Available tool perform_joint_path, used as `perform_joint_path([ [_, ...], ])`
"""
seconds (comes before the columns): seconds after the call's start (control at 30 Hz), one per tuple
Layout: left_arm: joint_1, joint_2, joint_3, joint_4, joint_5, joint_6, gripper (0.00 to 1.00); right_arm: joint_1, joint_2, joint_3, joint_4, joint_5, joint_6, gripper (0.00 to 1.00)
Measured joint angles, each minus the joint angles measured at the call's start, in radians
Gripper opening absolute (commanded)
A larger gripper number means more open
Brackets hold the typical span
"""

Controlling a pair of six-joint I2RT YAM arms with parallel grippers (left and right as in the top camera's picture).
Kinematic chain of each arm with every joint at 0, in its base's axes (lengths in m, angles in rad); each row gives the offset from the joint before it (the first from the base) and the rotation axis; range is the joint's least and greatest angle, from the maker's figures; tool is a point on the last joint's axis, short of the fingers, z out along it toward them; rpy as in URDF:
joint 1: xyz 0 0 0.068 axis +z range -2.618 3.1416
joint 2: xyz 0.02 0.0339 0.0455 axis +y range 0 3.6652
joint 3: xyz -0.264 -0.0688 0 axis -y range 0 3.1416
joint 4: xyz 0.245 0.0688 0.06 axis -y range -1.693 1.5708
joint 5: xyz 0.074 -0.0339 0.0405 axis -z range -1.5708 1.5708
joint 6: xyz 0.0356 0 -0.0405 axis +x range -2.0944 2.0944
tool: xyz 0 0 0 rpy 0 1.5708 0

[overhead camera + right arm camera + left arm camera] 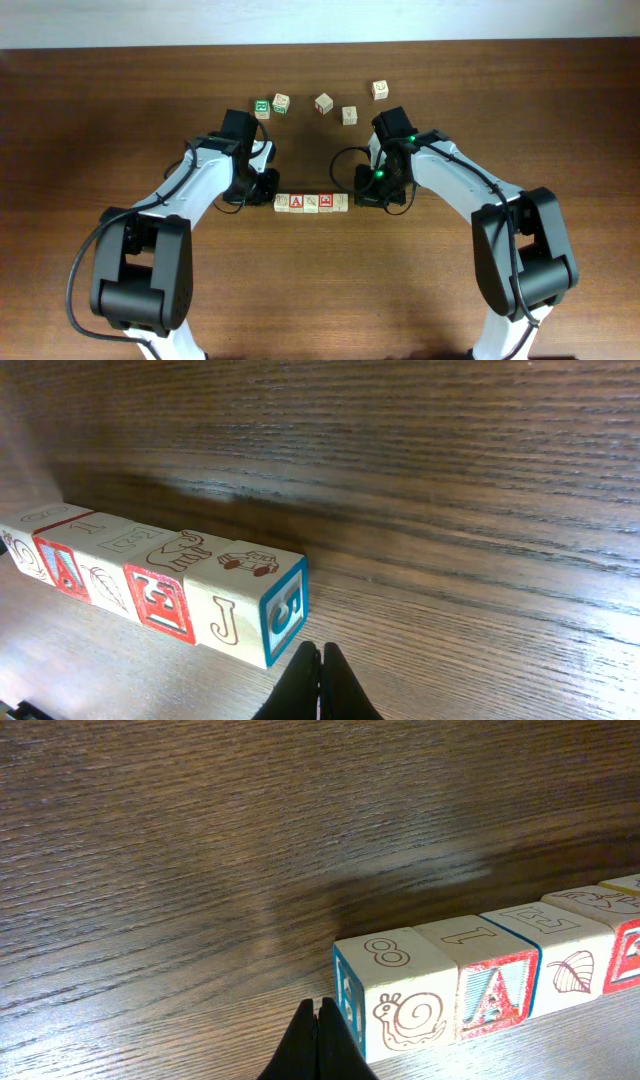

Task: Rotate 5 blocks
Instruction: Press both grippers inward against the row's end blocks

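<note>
Five blocks (pixel 312 202) form one touching row. Left gripper (pixel 317 1020) at its 9 o'clock end, right gripper (pixel 320 660) at 3 o'clock — both fully closed, empty.

Dark wood-grain table (pixel 320 300). Toward its far edge, a ragged row of loose cubes, L to R: green-printed cube (pixel 261 107), pale cube (pixel 281 102) just beside it, then a gap, red-marked cube (pixel 323 103) (sits turned, diamond-wise), beige cube (pixel 349 115) slightly nearer, end cube (pixel 380 90) furthest back.
</note>
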Motion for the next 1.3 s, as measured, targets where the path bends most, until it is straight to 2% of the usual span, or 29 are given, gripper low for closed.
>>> perform_joint_path([
  [0.5, 0.000, 0.000, 0.000, 0.000, 0.000, 0.000, 0.00, 0.000, 0.000, -0.051, 0.074, -0.024, -0.043, 0.05],
  [1.07, 0.000, 0.053, 0.000, 0.021, 0.038, -0.003, 0.00, 0.000, 0.000, -0.051, 0.079, -0.055, -0.084, 0.04],
  [1.3, 0.034, 0.045, 0.002, -0.033, 0.053, 0.011, 0.00, 0.000, 0.000, -0.051, 0.079, -0.055, -0.084, 0.05],
])
